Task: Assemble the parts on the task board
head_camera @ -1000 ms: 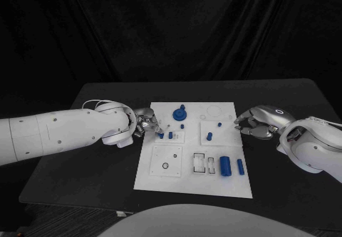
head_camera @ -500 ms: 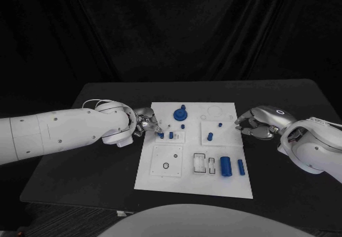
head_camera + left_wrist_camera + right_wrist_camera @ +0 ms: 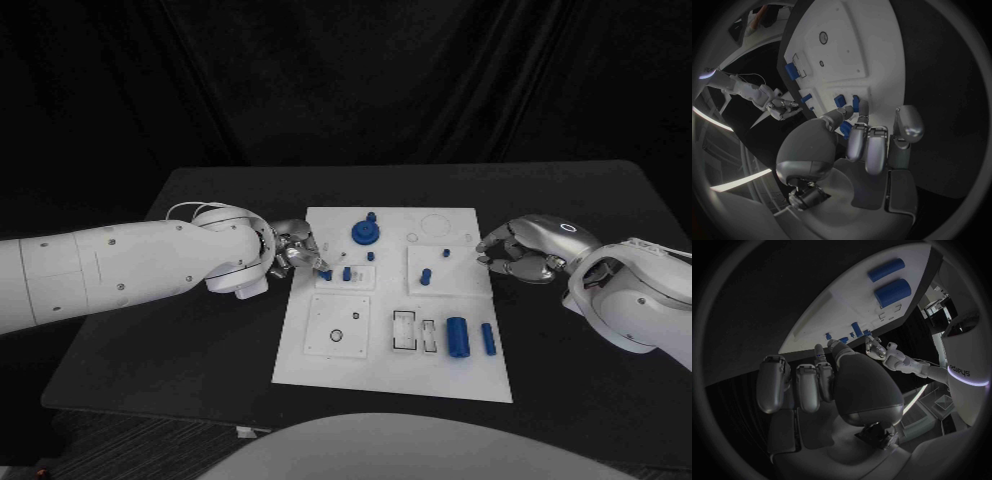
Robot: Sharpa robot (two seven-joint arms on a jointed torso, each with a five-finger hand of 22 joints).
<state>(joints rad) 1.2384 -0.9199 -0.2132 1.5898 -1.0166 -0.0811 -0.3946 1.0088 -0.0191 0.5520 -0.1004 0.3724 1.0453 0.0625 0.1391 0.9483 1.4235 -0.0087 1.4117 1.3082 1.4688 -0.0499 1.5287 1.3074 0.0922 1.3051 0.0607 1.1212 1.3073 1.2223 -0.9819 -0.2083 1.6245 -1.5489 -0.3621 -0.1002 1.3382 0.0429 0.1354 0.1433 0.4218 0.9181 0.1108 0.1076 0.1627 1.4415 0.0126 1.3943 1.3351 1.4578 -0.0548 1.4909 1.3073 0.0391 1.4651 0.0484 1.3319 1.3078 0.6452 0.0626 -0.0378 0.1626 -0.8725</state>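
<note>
A flat white board lies in the middle of the matte black tabletop, its long sides running away from the robot. Its surface is smooth, cut with square and oblong recesses and a few small round holes. Near its far edge stands a round blue disc with a knob. Below it, small blue pegs stand upright along the left side, and another blue peg stands right of the middle. Toward the near right corner a thick blue cylinder lies flat, with a thinner blue rod just beside it, both parallel to the long edge.

The left hand, silver and glossy, sits at the board's left edge, its fingers reaching onto the board beside the small pegs; whether they grip one I cannot tell. The right hand hovers just off the board's right edge with its fingers curled in, holding nothing.

Black cloth hangs in folds behind the tabletop.
</note>
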